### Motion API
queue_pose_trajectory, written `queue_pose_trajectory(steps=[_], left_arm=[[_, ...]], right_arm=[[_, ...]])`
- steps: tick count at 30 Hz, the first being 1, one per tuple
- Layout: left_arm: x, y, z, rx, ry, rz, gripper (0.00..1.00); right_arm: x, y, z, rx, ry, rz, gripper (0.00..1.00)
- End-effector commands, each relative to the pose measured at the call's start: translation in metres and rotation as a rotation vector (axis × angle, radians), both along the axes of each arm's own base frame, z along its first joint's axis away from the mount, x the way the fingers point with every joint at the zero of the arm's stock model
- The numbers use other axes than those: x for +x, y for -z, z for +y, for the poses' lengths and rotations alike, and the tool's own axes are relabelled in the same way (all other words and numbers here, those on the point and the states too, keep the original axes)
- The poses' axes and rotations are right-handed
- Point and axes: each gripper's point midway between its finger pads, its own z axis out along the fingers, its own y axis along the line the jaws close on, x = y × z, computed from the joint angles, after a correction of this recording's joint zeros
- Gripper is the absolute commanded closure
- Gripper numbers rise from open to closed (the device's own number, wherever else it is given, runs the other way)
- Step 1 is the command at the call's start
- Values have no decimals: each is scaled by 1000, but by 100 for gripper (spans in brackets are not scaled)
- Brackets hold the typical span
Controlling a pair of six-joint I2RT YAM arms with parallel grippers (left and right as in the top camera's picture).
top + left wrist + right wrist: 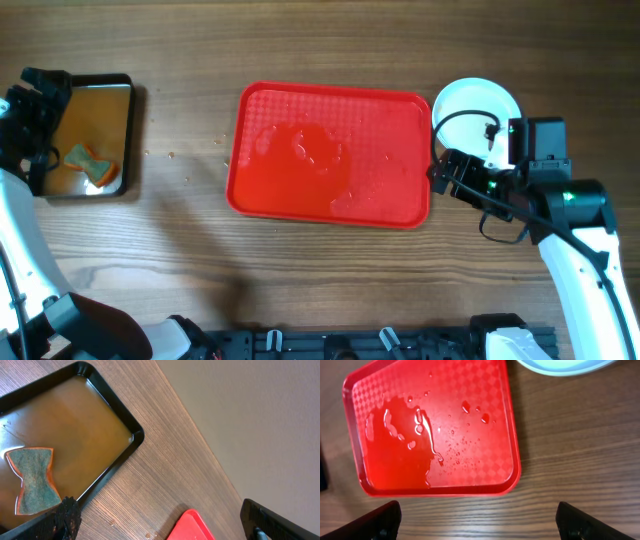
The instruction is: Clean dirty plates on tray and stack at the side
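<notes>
At the far right of the bench (pixel 300 270), a white plate (pixel 476 103) lay flat on the wood, just beside the far right corner of the red tray (pixel 395 120) and outside it. From the overhead view I could not tell if it was one plate or several together. The red tray was in the middle of the bench and carried only water (pixel 315 150): one large puddle on its left half and many small drops toward the right.

The right tool (pixel 479 515) was at the right edge of the red tray, on the near side of the plate. In the right wrist view its two fingers stood well apart at the lower corners, and they held nothing.

At the far left of the bench was a black tray (pixel 131 120) with a shiny brown bottom. A sponge (pixel 90 165) with a narrow waist lay in the near part of this tray. The left tool (pixel 160 520) was above the left side of the black tray, with its fingers wide apart and empty. A few small specks (pixel 170 155) lay on the wood between the two trays.
</notes>
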Motion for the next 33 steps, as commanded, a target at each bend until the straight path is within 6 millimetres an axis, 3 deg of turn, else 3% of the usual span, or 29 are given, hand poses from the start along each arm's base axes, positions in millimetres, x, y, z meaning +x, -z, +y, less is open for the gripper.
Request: queue_pose_trajectory(steps=[1, 7, 12, 15, 19, 22, 24, 33], left_arm=[[3, -3, -2, -6, 9, -10, 0], [3, -3, -2, -6, 9, -10, 0], [3, -3, -2, -6, 9, -10, 0], [3, -3, -2, -6, 9, -10, 0], [3, -3, -2, -6, 9, -10, 0], [3, -3, -2, -6, 9, -10, 0], [3, -3, -2, -6, 9, -10, 0], [3, -3, -2, -6, 9, -10, 0]], right_arm=[[10, -2, 9, -8, -120, -129, 0], [-8, -20, 19, -78, -290, -680, 0], [-22, -23, 16, -122, -259, -1062, 0], [-23, -26, 5, -176, -180, -1244, 0], [-20, -30, -19, -230, -30, -1270, 0], [-16, -5, -35, -304, 27, -1159, 0], [-16, -5, -35, -370, -13, -1170, 0], [-16, -5, -35, -372, -14, -1169, 0]])
